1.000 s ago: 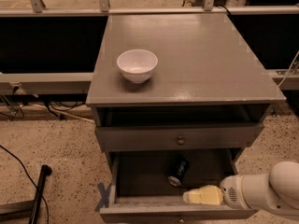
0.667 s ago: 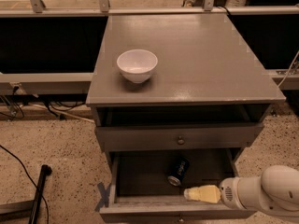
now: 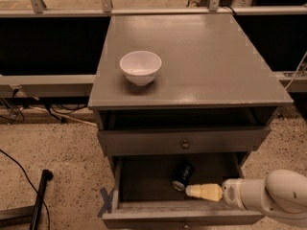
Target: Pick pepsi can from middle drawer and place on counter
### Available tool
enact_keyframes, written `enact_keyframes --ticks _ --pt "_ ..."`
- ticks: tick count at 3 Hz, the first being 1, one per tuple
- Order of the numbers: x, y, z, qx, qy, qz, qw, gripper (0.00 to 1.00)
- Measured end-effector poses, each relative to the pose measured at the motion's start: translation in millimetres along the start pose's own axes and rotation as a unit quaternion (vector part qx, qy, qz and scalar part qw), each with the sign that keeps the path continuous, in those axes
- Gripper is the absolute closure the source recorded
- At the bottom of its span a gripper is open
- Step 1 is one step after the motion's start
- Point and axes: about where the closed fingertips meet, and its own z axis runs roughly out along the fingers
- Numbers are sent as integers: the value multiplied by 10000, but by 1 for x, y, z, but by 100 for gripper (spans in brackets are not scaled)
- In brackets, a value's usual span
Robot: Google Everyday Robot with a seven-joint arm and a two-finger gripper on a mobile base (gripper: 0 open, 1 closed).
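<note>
The counter [image 3: 206,66] is a broad grey top, and a white bowl [image 3: 140,67] stands upright on its left half. Below it, the middle drawer [image 3: 144,182] is pulled out. The pepsi can [image 3: 183,176] lies on its side on the drawer's bare grey bottom, right of centre. The gripper [image 3: 190,191] reaches in from the right, just beside the can's near end. The cabinet stands on a speckled floor [image 3: 62,147].

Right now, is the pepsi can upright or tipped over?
Tipped: the pepsi can lies slanted on the middle drawer floor, silver end frontward. The claw is beside that end.
</note>
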Motion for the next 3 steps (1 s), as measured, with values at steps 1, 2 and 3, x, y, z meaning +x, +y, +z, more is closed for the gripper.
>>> enact_keyframes --ticks 1,2,3 --pt "-19 -12 20 -253 -374 534 9976 0" --pt "-23 -33 43 -29 -388 964 9946 11" --pt "-25 -37 82 -62 -207 1205 9925 20"
